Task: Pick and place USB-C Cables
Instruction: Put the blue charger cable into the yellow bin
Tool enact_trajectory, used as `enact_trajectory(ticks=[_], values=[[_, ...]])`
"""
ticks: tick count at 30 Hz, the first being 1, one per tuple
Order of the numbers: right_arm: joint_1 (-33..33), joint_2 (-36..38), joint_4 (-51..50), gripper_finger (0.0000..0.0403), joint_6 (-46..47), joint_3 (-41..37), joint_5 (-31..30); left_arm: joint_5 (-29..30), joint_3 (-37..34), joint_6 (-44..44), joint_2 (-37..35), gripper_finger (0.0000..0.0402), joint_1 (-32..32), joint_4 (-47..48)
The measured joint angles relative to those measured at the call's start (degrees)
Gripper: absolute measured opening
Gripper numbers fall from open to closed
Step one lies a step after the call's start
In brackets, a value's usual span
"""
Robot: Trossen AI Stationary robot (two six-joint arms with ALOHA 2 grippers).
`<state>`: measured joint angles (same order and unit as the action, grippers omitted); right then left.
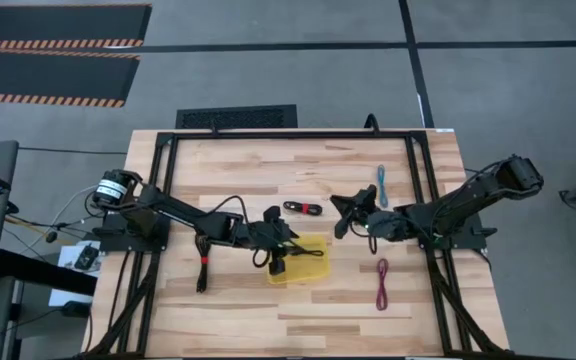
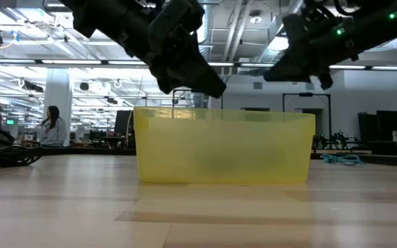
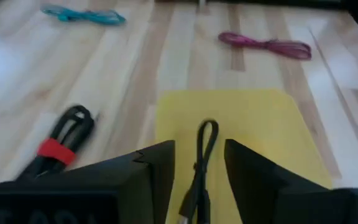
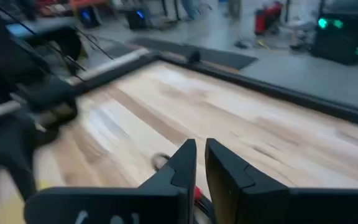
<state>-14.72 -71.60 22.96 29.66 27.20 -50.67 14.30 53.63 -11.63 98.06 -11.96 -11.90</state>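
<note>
A flat yellow tray (image 1: 308,265) sits mid-table. My left gripper (image 3: 199,146) is open just above it. A thin black cable (image 3: 202,163) runs between its fingers without visibly touching them, its loop end over the tray floor (image 3: 247,124). My right gripper (image 4: 201,146) is shut and hovers above the table, to the right of a black cable with a red band (image 1: 303,208). A teal cable (image 1: 381,185) lies toward the far edge. A magenta cable (image 1: 382,283) lies toward the near edge. Another black, red-banded cable (image 1: 204,270) lies left of the tray.
A black metal frame (image 1: 288,135) borders the table's far and side edges. In the low view the tray wall (image 2: 226,148) stands in front and both grippers hang above it. People stand in the room beyond. Bare wood lies near the front edge.
</note>
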Motion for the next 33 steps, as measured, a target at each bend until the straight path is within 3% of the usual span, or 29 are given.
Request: enact_trajectory(ticks=[2, 8, 10, 17, 23, 27, 33], values=[[0.9, 1.0, -7.1, 0.0058, 4.0, 0.9, -0.2, 2.4, -0.1, 0.2, -1.6, 0.0141, 0.1, 2.4], [4.3, 4.7, -41.8, 0.0067, 18.7, 6.7, -0.3, 14.8, -0.2, 6.6, -8.7, 0.0151, 0.5, 4.0], [5.1, 4.8, -47.8, 0.0079, 21.4, 7.9, -0.3, 17.5, -0.5, 9.4, -11.8, 0.0151, 0.7, 3.7], [7.0, 2.3, -53.9, 0.0159, 23.9, 8.0, -0.3, 15.7, -9.2, 17.8, -18.6, 0.0151, 4.8, -16.6], [7.9, -0.1, -69.0, 0.0235, 37.1, 8.0, -0.3, 15.2, -16.5, 20.4, -19.3, 0.0151, 7.6, -32.6], [8.7, 0.0, -76.0, 0.0254, 44.9, 8.0, 1.1, 14.7, -17.6, 18.7, -19.1, 0.0151, 8.9, -32.6], [9.7, -1.0, -73.6, 0.0255, 45.1, 8.0, 3.0, 13.2, -18.6, 16.9, -15.2, 0.0151, 9.3, -32.5]])
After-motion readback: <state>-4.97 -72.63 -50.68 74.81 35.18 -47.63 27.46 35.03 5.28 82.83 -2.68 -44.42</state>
